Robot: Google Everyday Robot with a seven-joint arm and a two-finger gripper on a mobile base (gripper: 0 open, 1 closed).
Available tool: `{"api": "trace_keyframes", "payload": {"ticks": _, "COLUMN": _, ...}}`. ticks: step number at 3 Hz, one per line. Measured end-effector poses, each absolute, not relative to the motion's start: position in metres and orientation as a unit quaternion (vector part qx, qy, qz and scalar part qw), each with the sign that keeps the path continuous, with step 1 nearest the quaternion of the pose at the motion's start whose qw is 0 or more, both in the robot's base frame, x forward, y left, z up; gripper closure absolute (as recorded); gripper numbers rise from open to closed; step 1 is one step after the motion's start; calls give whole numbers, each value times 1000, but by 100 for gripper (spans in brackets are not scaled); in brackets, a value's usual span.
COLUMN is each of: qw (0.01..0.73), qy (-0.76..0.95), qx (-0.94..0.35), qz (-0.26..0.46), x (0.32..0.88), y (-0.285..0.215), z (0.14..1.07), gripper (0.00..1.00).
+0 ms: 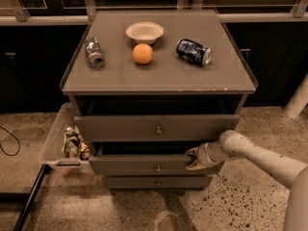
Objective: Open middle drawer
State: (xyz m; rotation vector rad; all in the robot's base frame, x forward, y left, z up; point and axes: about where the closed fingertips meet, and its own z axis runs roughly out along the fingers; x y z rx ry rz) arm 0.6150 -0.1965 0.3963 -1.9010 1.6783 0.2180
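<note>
The middle drawer (134, 166) is a grey-brown flat front with a small round knob (158, 168). It sits between the taller top drawer (115, 128) and the short bottom drawer (139, 182), and it stands a little way out of the cabinet. My gripper (193, 159) reaches in from the right, on the end of a white arm (260, 154). It sits at the top edge of the middle drawer's front, to the right of the knob. The top drawer is also partly out, with a dark gap above it.
On the cabinet top (159, 76) lie a silver can (94, 53), a white bowl (144, 32), an orange (143, 53) and a dark blue can (193, 51). A side tray (54, 138) on the left holds small items (74, 143). The floor is speckled, and a black cable lies at left.
</note>
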Motion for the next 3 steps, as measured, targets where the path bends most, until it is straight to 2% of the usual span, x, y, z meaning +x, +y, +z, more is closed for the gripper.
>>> {"api": "trace_keyframes", "payload": {"ticks": 1, "qw": 300, "qy": 626, "qx": -712, "qz": 103, "x": 615, "y": -195, "z": 393, "gripper": 39}}
{"api": "trace_keyframes", "payload": {"ticks": 2, "qw": 304, "qy": 626, "qx": -709, "qz": 117, "x": 608, "y": -196, "z": 391, "gripper": 32}}
{"api": "trace_keyframes", "payload": {"ticks": 3, "qw": 309, "qy": 626, "qx": -705, "qz": 127, "x": 592, "y": -197, "z": 385, "gripper": 55}}
